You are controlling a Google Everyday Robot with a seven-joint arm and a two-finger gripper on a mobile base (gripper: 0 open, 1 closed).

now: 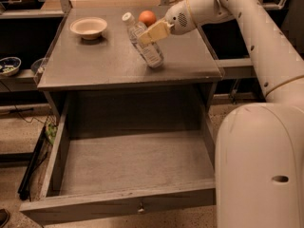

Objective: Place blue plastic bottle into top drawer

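Bottle [151, 55] seemingly in pincer [153, 32], near orange [147, 17]

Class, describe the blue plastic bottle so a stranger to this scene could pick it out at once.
Find the grey cabinet top above the open top drawer. Near its front, the gripper clamps the blue plastic bottle. It is the only clear, white-capped, tilted thing, unlike the orange and bowl.

smooth white tubular arm [259, 46] with small dark screw holes, perforated grille at the wrist, bulky white base [256, 175] with an oval slot; tan flat-fingered pincer [146, 36] above the grey wooden desk [95, 63]
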